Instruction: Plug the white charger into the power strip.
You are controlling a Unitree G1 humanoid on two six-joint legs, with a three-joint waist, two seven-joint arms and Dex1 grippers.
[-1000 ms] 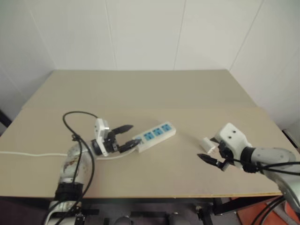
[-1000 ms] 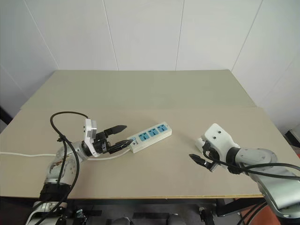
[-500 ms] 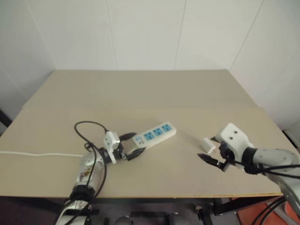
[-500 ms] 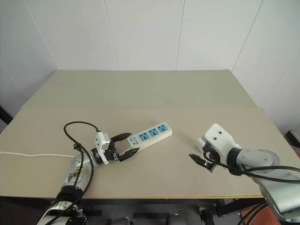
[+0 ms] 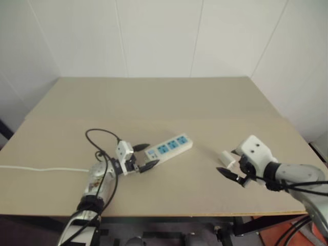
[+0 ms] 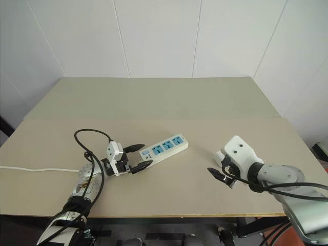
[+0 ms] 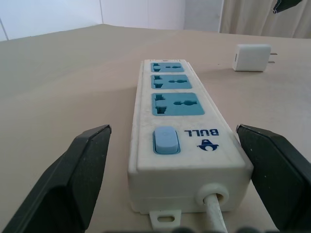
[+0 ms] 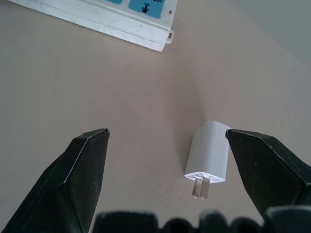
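The power strip (image 5: 168, 147) lies slanted on the tan table, a white bar with three light-blue sockets, its switch (image 7: 165, 140) and cord at the end nearest my left arm. My left gripper (image 5: 153, 154) is open and level, with one black finger on each side of that switch end, and neither finger touches it. The white charger (image 8: 209, 153) lies on its side to the right of the strip, its metal prongs showing. My right gripper (image 5: 231, 177) hovers open just above and beside the charger, holding nothing.
The strip's white cord (image 5: 41, 168) runs left across the table to its edge. A black cable (image 5: 100, 134) loops above my left wrist. White walls stand behind the table (image 5: 164, 97), and its front edge is near both arms.
My left gripper has come down and forward to the strip's switch end, and its fingers now flank that end. The right gripper, charger and strip have stayed put.
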